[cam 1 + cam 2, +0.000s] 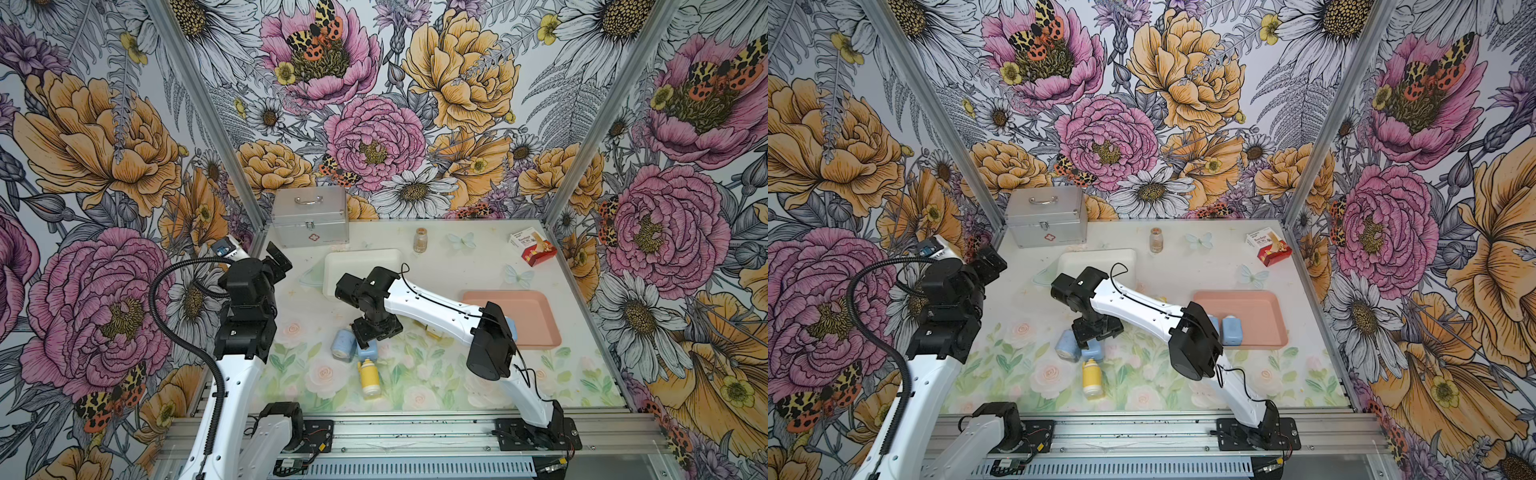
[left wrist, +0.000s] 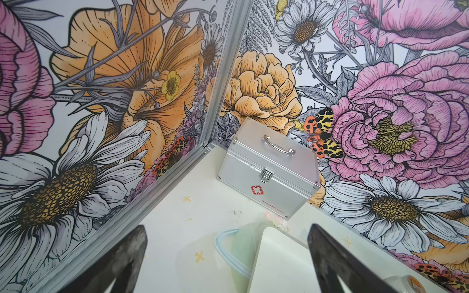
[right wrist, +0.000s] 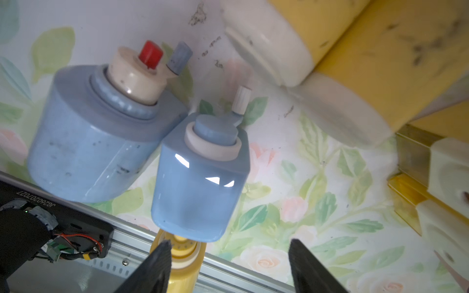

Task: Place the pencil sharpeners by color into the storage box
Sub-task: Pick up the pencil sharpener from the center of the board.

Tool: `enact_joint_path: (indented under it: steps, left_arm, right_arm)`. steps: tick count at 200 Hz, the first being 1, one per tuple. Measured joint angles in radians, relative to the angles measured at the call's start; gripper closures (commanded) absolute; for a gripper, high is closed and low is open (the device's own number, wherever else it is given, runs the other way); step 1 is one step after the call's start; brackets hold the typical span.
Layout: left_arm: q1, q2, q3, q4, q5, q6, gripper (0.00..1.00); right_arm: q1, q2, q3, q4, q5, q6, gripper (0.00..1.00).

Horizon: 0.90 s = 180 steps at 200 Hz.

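Note:
Two light blue pencil sharpeners (image 1: pixel 343 344) (image 1: pixel 368 352) touch each other mid-table. My right gripper (image 1: pixel 368 337) hovers right over them, open. In the right wrist view nothing sits between its fingertips (image 3: pixel 229 250); the nearer blue one (image 3: pixel 200 177) stands just beyond them, beside the bigger blue one (image 3: pixel 96 142). A yellow sharpener (image 1: pixel 369 377) lies toward the front edge. More yellow ones (image 3: pixel 355 50) lie under the right forearm. Two blue ones (image 1: pixel 1231 329) stand in the storage box, a shallow pink tray (image 1: pixel 536 307). My left gripper (image 1: pixel 278 259) is raised at the far left, open (image 2: pixel 228 236).
A silver first-aid case (image 1: pixel 309 216) stands at the back left, with a white tub (image 1: pixel 361 259) in front of it. A brownish vial (image 1: pixel 420 240) and a red-white carton (image 1: pixel 533 247) sit along the back.

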Motion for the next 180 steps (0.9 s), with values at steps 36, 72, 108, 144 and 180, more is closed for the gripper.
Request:
enact_joint_path:
  steps: [36, 72, 108, 144, 180]
  left_arm:
    - [0.005, 0.000, 0.000, 0.000, 0.006, -0.005, 0.01]
    - [0.005, 0.000, 0.000, 0.000, 0.010, -0.011, 0.01]
    - [0.006, 0.000, 0.000, 0.000, 0.016, -0.018, 0.01]
    - [0.006, 0.000, 0.000, 0.000, 0.019, -0.018, 0.01]
    - [0.006, 0.000, 0.000, 0.000, 0.023, -0.018, 0.01]
  right_arm:
    - [-0.001, 0.009, 0.000, 0.025, -0.014, 0.022, 0.25]
    - [-0.002, 0.026, 0.000, 0.040, -0.024, 0.035, 0.25]
    - [-0.002, 0.034, 0.000, 0.055, -0.037, 0.048, 0.25]
    - [-0.003, 0.037, 0.000, 0.061, -0.044, 0.055, 0.26]
    - [-0.003, 0.039, 0.000, 0.069, -0.047, 0.056, 0.27]
